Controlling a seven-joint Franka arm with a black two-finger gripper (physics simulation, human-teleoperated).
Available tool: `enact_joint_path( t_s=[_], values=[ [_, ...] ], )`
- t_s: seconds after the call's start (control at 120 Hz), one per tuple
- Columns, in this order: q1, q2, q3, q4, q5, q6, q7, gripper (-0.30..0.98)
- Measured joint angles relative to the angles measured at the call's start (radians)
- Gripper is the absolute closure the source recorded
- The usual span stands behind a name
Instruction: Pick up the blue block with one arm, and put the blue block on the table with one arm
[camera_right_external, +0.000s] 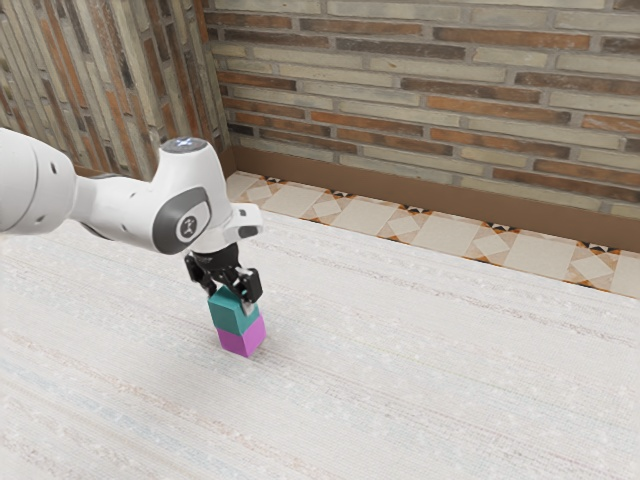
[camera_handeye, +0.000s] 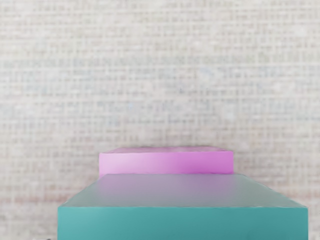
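My tool (camera_right_external: 231, 297) is down at the top of the blue block (camera_right_external: 234, 315), though whether it's pinching I can't tell. That block sits on the pink block (camera_right_external: 241, 342); lifting it off and setting it on the counter (camera_right_external: 420, 380) remain.

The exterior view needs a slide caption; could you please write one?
A Franka gripper at the teal block, which sits atop a magenta block on a pale table.
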Motion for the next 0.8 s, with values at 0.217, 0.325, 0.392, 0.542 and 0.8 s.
enact_joint_path(
  t_s=[0.217,0.325,0.392,0.542,0.8],
  values=[
    [0.000,0.001,0.000,0.003,0.000,0.001,0.007,0.28],
    [0.001,-0.004,-0.001,0.019,0.003,-0.001,0.007,0.31],
    [0.000,-0.005,-0.009,0.028,0.005,-0.003,0.007,0.32],
    [0.000,0.011,-0.103,0.070,0.007,-0.003,-0.005,0.32],
    [-0.034,0.023,-0.196,0.069,0.009,0.003,-0.067,0.33]
  ],
)
